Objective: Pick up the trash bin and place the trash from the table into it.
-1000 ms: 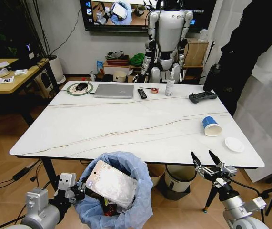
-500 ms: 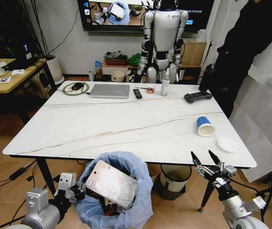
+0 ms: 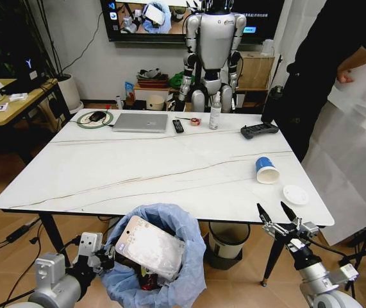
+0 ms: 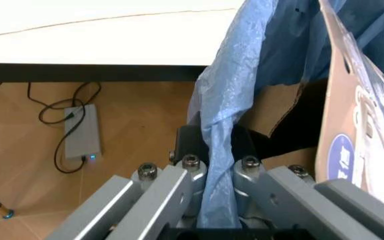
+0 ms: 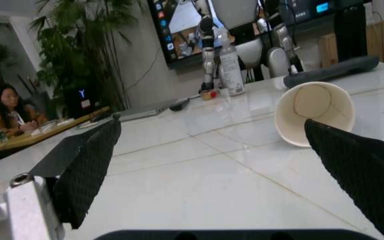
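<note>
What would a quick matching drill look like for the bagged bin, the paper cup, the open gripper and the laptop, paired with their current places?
Things:
1. round trash bin with crinkly light-blue bag
2. blue-and-white paper cup
3. right gripper
4. silver laptop

Places:
A. far side of the white marble-look table, closed flat
B. held at its bag by the left gripper
C. lying on its side near the table's right edge
D. open, at the table's near right corner

Pairs: 1-B, 2-C, 3-D, 4-A

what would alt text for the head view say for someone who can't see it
A small round trash bin lined with crinkly light-blue plastic, already holding litter, is held by the left gripper below the near edge of a white marble-look table. The open right gripper points toward a tipped blue-and-white paper cup on the table.
</note>
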